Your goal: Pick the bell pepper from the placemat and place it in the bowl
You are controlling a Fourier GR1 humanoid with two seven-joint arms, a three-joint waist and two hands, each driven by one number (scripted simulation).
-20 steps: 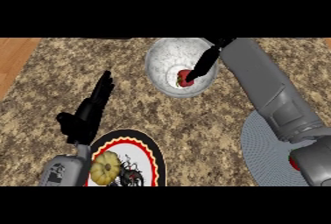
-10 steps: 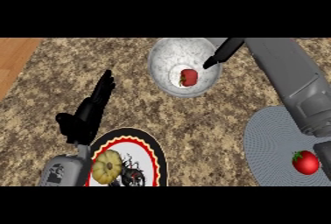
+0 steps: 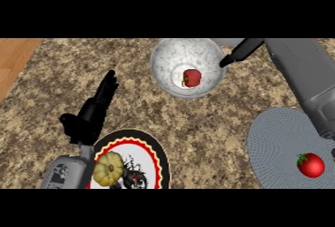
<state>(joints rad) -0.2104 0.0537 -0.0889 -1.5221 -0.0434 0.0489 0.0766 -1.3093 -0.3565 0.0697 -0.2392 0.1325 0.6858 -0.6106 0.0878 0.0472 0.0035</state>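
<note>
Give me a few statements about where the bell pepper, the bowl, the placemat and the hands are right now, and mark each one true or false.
1. The bell pepper lies inside the bowl. True.
2. The right hand is curled round the bell pepper. False: it is at the bowl's rim, apart from the pepper.
3. The grey placemat is bare. False: a red tomato lies on it.
4. The left hand is open, holding nothing. True.
5. A yellow squash lies on the patterned plate. True.
</note>
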